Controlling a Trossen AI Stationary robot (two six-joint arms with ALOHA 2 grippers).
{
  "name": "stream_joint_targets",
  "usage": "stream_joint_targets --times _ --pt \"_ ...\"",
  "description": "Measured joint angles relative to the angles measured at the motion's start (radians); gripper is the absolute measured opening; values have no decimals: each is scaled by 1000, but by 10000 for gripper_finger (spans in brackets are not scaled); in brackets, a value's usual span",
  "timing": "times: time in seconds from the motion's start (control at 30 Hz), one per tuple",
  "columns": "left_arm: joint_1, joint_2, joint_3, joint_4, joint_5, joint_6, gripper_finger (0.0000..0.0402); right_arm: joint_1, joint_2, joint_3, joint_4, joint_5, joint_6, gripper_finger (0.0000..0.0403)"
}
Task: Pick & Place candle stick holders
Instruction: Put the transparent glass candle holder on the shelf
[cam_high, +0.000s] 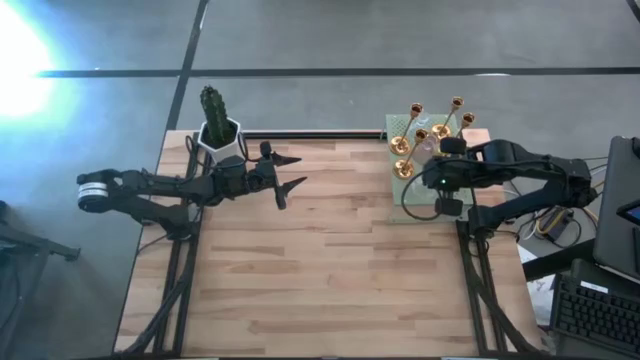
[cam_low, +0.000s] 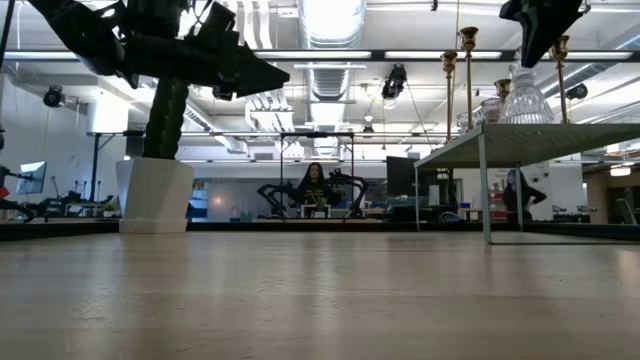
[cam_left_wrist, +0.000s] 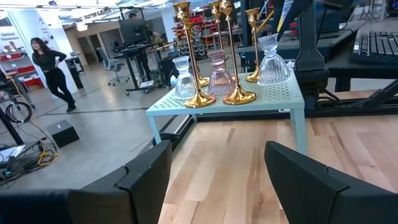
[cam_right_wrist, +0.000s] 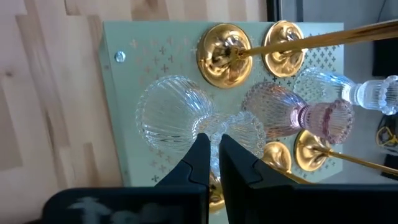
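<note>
your left gripper (cam_high: 288, 172) is hovering above the wooden bench (cam_high: 330, 250) beside the white pot (cam_high: 218, 140) with the cactus (cam_high: 213, 103), its jaws standing wide with nothing between them. your right gripper (cam_right_wrist: 211, 146) is hanging over the pale green rack (cam_high: 396, 190) at the bench's far right corner, jaws pressed together and gripping nothing, their tips just above a clear glass holder (cam_right_wrist: 171, 115). the candle stick holders are all sitting on that rack: tall gold ones (cam_left_wrist: 189, 56) with round bases, a pinkish glass one (cam_left_wrist: 220, 74) between them, and clear glass ones (cam_left_wrist: 271, 61) at the sides. a person (cam_left_wrist: 50, 68) is standing in the room beyond the bench.
</note>
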Motion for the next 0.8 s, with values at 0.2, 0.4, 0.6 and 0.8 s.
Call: stream_joint_targets --times 0.2,0.4,0.6,0.8 --pt "1 0 0 0 0 12 262 0 -26 -37 -1 12 -34 8" --pt "1 0 0 0 0 12 262 0 -42 -81 -1 63 -55 8" --pt "1 0 0 0 -1 12 262 0 -44 -91 0 90 -49 8" --pt "0 0 0 0 -1 12 262 0 -44 -94 1 73 -38 8"
